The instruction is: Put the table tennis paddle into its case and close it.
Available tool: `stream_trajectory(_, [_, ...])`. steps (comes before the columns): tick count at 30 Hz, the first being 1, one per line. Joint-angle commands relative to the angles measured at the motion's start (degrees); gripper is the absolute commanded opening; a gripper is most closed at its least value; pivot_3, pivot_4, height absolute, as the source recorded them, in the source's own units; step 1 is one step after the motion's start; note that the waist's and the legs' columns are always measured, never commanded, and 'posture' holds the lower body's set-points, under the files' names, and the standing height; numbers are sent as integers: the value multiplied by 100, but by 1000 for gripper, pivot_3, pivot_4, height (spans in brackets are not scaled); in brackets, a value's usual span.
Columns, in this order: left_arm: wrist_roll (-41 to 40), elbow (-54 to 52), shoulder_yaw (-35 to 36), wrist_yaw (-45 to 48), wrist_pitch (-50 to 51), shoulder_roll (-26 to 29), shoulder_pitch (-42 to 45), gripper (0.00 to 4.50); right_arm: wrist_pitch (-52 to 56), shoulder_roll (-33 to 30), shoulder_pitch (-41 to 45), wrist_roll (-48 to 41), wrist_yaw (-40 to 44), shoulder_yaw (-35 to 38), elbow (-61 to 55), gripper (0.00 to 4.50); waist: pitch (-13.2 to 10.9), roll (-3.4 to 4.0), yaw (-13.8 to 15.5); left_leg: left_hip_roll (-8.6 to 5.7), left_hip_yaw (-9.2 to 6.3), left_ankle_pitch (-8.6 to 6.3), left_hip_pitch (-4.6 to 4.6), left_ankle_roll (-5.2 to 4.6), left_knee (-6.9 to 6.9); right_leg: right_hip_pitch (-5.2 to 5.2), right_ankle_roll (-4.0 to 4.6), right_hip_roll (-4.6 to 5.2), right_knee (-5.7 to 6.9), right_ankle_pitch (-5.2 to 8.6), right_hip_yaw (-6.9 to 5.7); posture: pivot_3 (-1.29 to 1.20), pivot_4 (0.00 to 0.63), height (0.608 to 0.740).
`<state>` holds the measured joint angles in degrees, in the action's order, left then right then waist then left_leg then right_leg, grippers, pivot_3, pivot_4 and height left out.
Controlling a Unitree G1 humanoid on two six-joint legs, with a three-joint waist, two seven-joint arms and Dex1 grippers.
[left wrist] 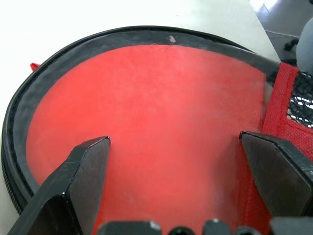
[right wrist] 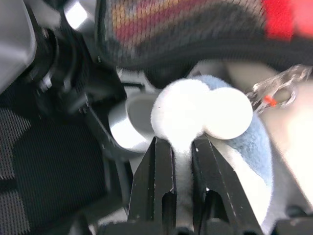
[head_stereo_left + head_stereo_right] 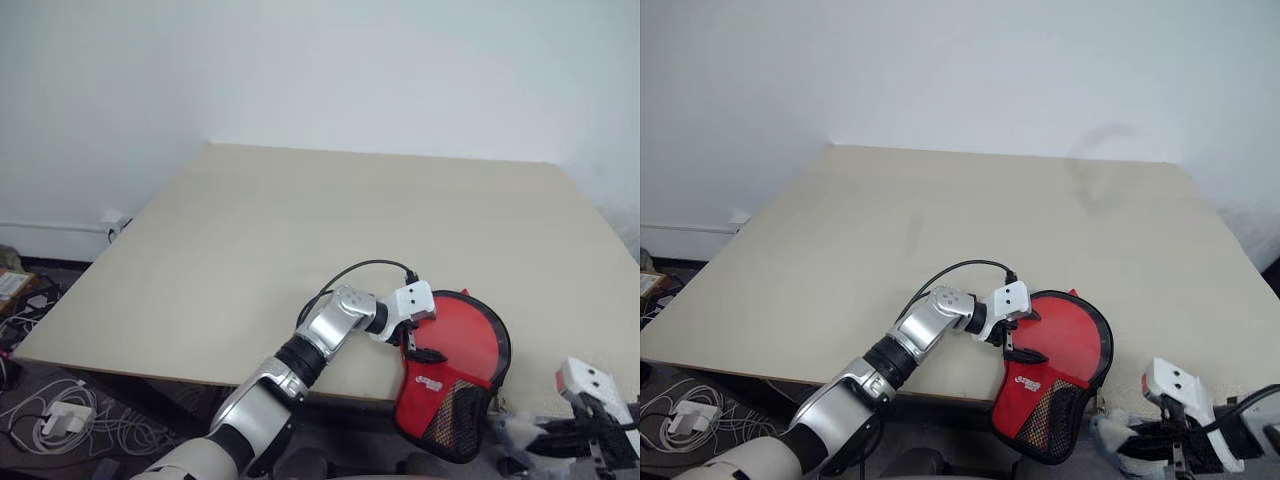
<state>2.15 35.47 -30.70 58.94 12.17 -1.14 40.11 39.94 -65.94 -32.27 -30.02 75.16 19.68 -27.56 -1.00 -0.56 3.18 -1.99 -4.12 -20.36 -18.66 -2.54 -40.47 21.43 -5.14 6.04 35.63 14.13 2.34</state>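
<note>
Left gripper (image 1: 173,161): fingers spread wide, resting over the red face of the paddle (image 1: 146,122), gripping nothing. The paddle sits inside the case (image 3: 452,372), which lies at the near edge of the table (image 3: 300,230), narrow mesh end overhanging. Right gripper (image 2: 183,147): fingers pinched on a white-and-blue fluffy charm (image 2: 205,117), below that edge, right of the case.

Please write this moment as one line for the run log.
left gripper: open over case | paddle: inside case | right gripper: shut on white fluffy charm | case: overhangs table edge
</note>
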Motion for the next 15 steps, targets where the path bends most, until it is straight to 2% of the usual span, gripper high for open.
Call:
stream_trajectory(1, [378,627,-118,-131,-323,-42,364,4500,230,75,176,-216,-87,-112,-167,4,-3,-4,8,0,1,0,-1,0,0,0,0,0,0,0,1,0,0,716])
stream_trajectory(7, [455,1335,-159,142,-1100,-545,966,4500,307,230,224,-301,-176,-105,-236,4,-4,-5,10,-3,3,0,-11,0,-1,9,0,1,-1,0,1,0,0,716])
stream_trajectory(11, [692,1737,-379,595,-1765,-663,1087,4500,381,251,168,-336,-212,-5,-240,4,-4,-5,8,-3,5,0,-13,0,-1,12,0,1,-1,0,2,0,0,716])
stream_trajectory(15, [788,2005,-496,1181,-1953,-736,1256,4500,516,293,9,-398,-236,132,-314,4,-4,-5,4,-2,4,0,-14,0,0,13,-1,0,-1,0,0,0,0,716])
